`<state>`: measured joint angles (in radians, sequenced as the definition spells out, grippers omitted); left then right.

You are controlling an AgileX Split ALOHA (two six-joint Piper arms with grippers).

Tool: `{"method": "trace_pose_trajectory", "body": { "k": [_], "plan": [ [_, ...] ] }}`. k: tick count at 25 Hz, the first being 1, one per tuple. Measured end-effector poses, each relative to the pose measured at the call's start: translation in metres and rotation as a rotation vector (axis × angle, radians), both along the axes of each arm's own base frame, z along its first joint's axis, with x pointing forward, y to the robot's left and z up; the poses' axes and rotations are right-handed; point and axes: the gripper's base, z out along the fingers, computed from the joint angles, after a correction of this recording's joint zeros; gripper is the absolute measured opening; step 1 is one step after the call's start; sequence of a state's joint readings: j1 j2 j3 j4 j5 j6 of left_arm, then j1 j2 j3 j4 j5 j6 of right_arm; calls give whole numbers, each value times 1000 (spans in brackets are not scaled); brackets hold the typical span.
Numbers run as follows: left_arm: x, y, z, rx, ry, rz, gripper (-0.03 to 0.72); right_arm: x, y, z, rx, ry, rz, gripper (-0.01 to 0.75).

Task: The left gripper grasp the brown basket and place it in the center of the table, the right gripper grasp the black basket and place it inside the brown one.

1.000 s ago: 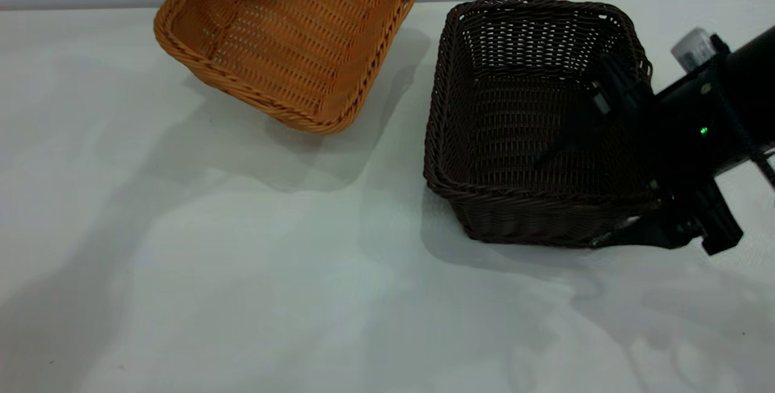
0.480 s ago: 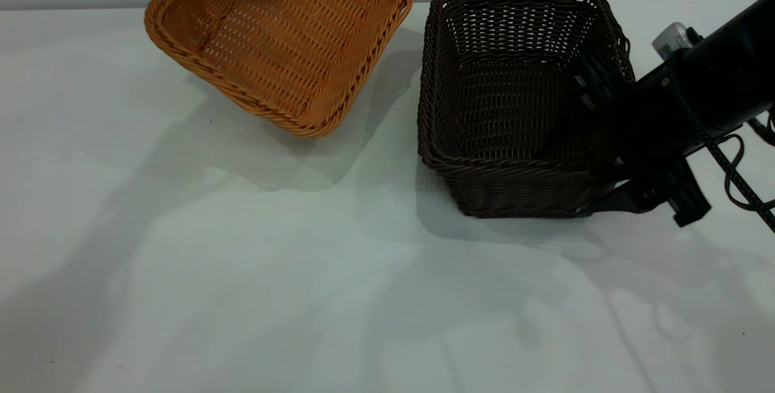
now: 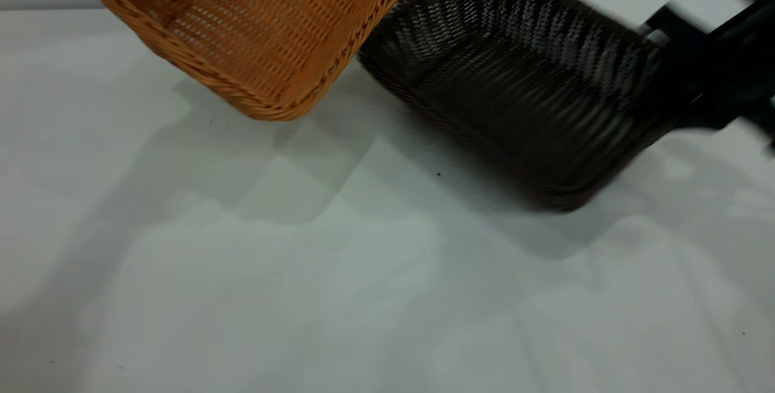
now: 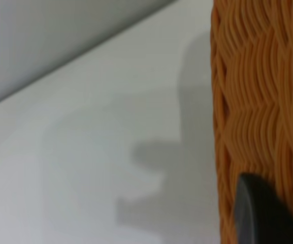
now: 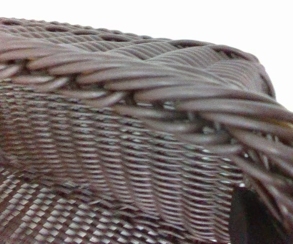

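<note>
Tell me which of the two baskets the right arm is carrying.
The black basket, the dark brown-black one, tilted at the right gripper; the brown basket is orange-tan and on the left side.

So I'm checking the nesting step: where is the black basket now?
In the exterior view the black basket hangs tilted at right, above the table, beside the brown basket, not inside it.

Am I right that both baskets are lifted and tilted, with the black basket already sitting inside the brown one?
Not quite. Both are lifted and tilted, but the black basket isn't inside the brown basket. The exterior view shows them side by side, the black one to the right, carried by the right gripper.
</note>
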<state>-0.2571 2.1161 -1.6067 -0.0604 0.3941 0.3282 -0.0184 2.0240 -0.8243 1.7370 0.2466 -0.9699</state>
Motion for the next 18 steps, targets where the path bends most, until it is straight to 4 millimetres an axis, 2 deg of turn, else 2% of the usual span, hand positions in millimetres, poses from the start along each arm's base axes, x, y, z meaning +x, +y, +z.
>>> {"method": "trace_pose_trajectory", "body": {
  "k": [5, 8, 11, 15, 18],
  "plan": [
    [-18, -10, 3, 91, 118, -139, 78, 4, -75, 47, -102, -158, -50, 78],
    [-28, -28, -4, 114, 169, -291, 78, -5, -100, 64, -108, -207, -15, 78],
    [-37, -57, -18, 93, 175, -488, 78, -13, -109, 70, -73, -222, 65, 78],
    [-53, -97, -53, 86, 188, -805, 78, -18, -111, 71, -16, -227, 111, 78],
    [-66, -117, -77, 69, 208, -1005, 78, -18, -108, 72, 13, -231, 128, 78]
  ]
}}
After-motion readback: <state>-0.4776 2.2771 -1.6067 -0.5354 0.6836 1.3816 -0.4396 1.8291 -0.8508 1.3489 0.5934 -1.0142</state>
